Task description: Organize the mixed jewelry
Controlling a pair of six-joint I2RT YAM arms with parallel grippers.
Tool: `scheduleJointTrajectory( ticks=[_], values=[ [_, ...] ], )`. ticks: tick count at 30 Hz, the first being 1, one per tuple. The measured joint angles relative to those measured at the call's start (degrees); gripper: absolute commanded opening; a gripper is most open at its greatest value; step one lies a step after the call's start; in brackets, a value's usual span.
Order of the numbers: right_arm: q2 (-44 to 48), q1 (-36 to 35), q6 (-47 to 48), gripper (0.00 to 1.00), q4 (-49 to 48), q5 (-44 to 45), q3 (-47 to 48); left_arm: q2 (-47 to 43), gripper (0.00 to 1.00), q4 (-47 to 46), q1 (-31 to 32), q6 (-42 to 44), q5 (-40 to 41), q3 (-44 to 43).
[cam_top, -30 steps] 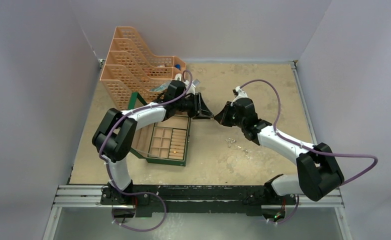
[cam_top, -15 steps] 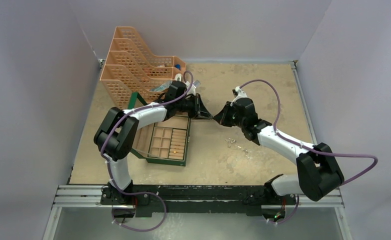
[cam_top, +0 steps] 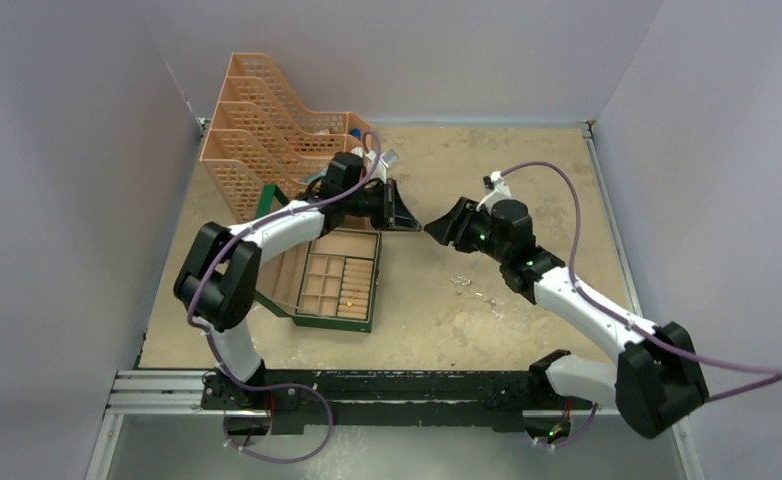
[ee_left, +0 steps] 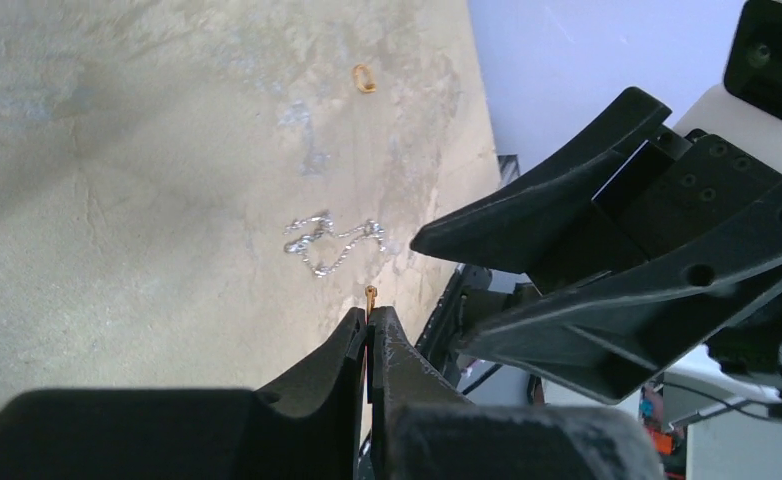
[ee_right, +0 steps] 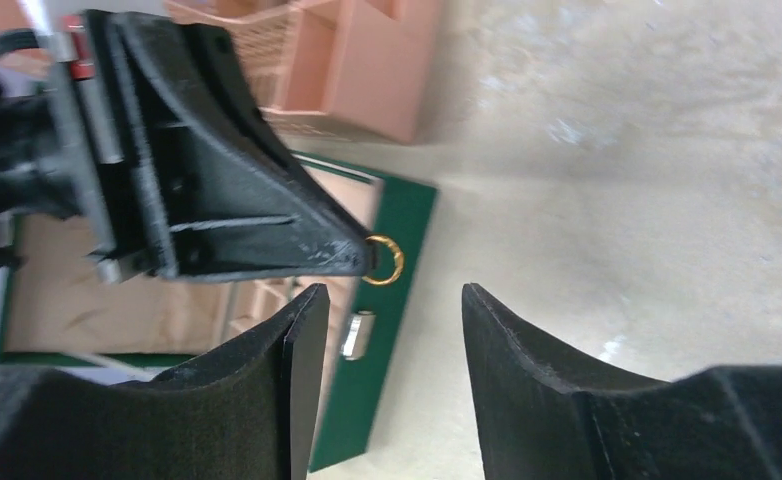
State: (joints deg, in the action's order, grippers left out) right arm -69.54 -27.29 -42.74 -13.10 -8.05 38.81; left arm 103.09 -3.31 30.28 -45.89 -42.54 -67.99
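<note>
A thin gold ring point(ee_right: 383, 260) sticks out from the tips of my left gripper point(ee_left: 369, 318), which is shut on it; in the left wrist view only its top edge point(ee_left: 370, 294) shows. That gripper point(cam_top: 412, 222) hovers just right of the green box point(cam_top: 319, 322). My right gripper point(ee_right: 392, 295) is open and holds nothing, its tips a short way from the ring, facing the left gripper point(cam_top: 435, 228). On the table lie a silvery chain point(ee_left: 332, 240) and another gold ring point(ee_left: 364, 78). The chain pieces point(cam_top: 472, 288) sit under the right arm.
The green box has tan compartments, with a small gold piece point(cam_top: 348, 297) in one of them. Orange mesh file trays point(cam_top: 267, 130) stand at the back left behind the box. Walls enclose the table on three sides.
My left gripper closed on the ring. My right gripper then opened, let the ring go and rose a little. The left gripper shifted slightly toward the back.
</note>
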Motion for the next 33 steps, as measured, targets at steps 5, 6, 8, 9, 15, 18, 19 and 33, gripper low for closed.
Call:
scheduleJointTrajectory(
  ticks=[5, 6, 8, 9, 15, 18, 19, 33],
  values=[
    [6.84, 0.20, -2.89, 0.60, -5.57, -5.16, -1.20, -5.29, 0.00, -0.50, -2.75, 0.52, -4.98, 0.00],
    [7.72, 0.26, -3.76, 0.61, -6.95, -6.19, -1.27, -6.67, 0.00, -0.92, -3.30, 0.44, -6.23, -0.02],
    [9.14, 0.31, -5.64, 0.62, -9.77, -8.31, -1.33, -9.77, 0.00, -3.04, -4.28, -0.09, -9.27, -0.04],
    [9.81, 0.31, -6.69, 0.63, -11.52, -9.22, -1.36, -11.30, 0.00, -4.50, -4.52, -0.66, -10.82, -0.04],
    [10.86, 0.31, -10.45, 0.53, -21.73, -15.32, -0.79, -17.88, 0.00, -16.13, -4.55, -6.16, -18.25, 0.52],
    [9.84, 0.35, -11.72, 0.45, -26.27, -20.09, 0.09, -20.13, 0.00, -21.99, -4.55, -9.18, -20.00, 2.01],
    [9.55, 0.35, -12.15, 0.44, -27.36, -21.18, 0.31, -20.59, 0.00, -23.12, -4.55, -9.77, -20.06, 2.49],
    [7.28, 0.35, -16.96, 0.35, -40.04, -29.18, 0.50, -21.97, 0.00, -34.73, -4.48, -17.38, -17.92, 8.63]
  ],
)
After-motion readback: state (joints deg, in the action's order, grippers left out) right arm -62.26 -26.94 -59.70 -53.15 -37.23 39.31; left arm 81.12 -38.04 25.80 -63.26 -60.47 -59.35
